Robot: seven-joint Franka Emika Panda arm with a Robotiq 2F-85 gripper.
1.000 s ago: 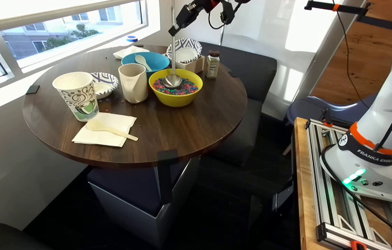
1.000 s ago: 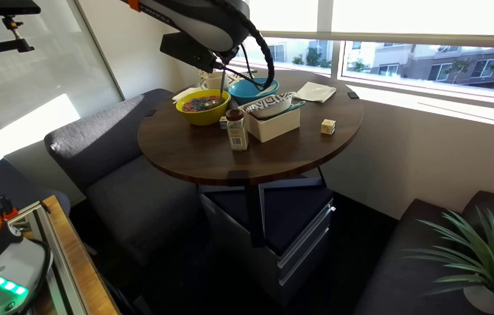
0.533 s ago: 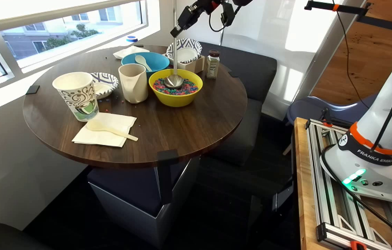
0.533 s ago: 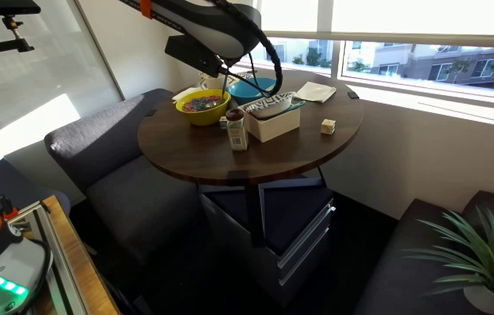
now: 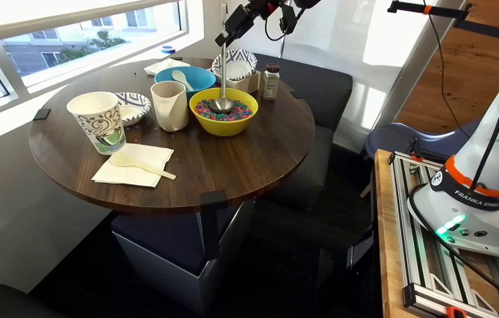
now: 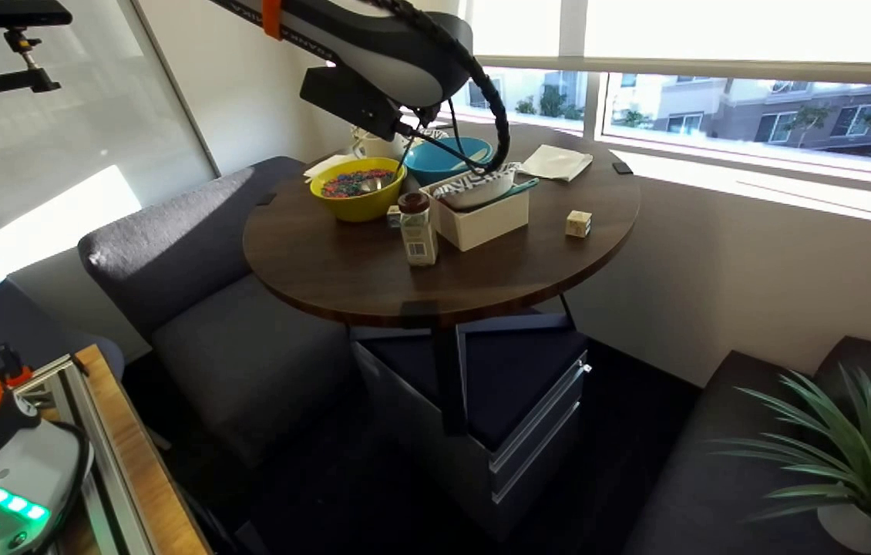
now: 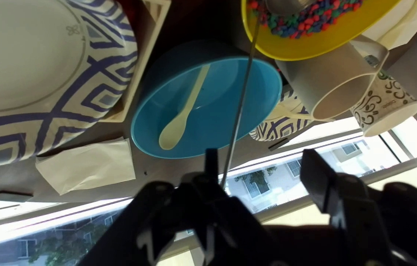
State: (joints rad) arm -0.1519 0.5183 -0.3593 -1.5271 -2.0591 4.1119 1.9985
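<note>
Gripper [image 7: 260,159]: fingers [image 7: 315,173] spread over a window-side table [image 5: 240,168], clasping nothing.
Handle [image 5: 223,66]: rises between the fingers, close to one, contact unclear from here; the next move seems to call for a gentle retreat without a knock.
Ladle [image 5: 221,105]: scoop down among colored bits [image 5: 241,111]; this looks like its release.
Yellow bowl [image 5: 224,129]: bears the ladle, near a blue bowl [image 7: 208,133] and a mug [image 5: 170,108].

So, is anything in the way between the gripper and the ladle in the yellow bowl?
Nothing visible stands between the open gripper and the ladle; in the wrist view its handle runs close beside one finger. The scoop end sits within the yellow bowl.
</note>
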